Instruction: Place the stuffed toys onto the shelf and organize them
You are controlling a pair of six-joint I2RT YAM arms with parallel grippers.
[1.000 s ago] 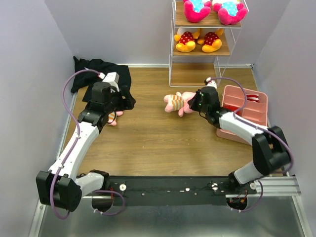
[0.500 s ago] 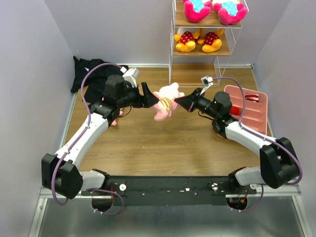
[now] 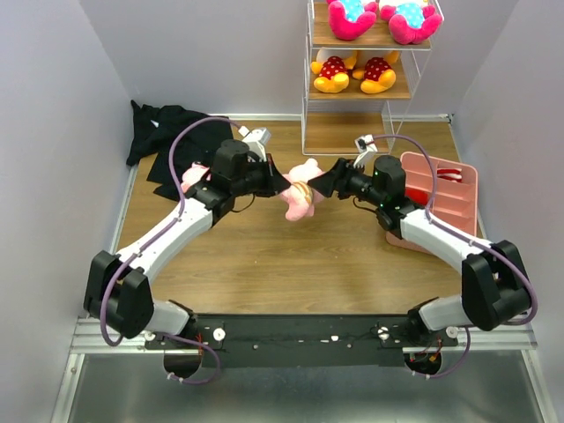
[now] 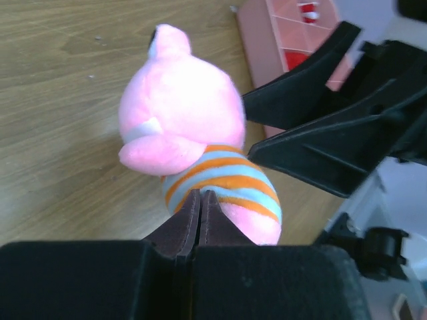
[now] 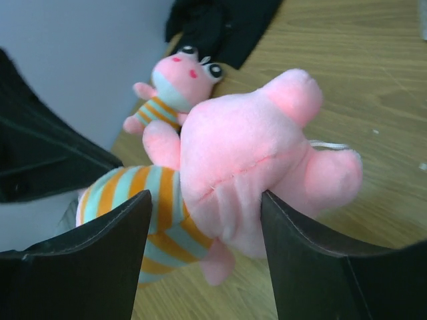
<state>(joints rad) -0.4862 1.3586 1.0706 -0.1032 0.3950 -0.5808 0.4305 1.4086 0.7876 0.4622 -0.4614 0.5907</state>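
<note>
A pale pink stuffed toy (image 3: 300, 197) in an orange-and-blue striped shirt hangs above the floor between both arms. My left gripper (image 4: 200, 201) is shut on its striped shirt (image 4: 223, 180). My right gripper (image 5: 207, 230) is open, its fingers either side of the toy's head (image 5: 253, 150). A second pink striped toy (image 5: 175, 83) lies by the left wall, half hidden behind my left arm in the top view (image 3: 192, 176). The white wire shelf (image 3: 307, 88) holds two yellow toys (image 3: 333, 72) on its middle board and two white-and-magenta toys (image 3: 352, 18) on top.
A black cloth (image 3: 167, 132) lies in the far left corner. A pink compartment tray (image 3: 454, 201) sits on the floor at the right, under my right arm. The shelf's bottom board (image 3: 339, 132) is bare.
My left gripper has shut on the pink toy's shirt and my right gripper has opened off it. My left gripper has shifted to the right.
</note>
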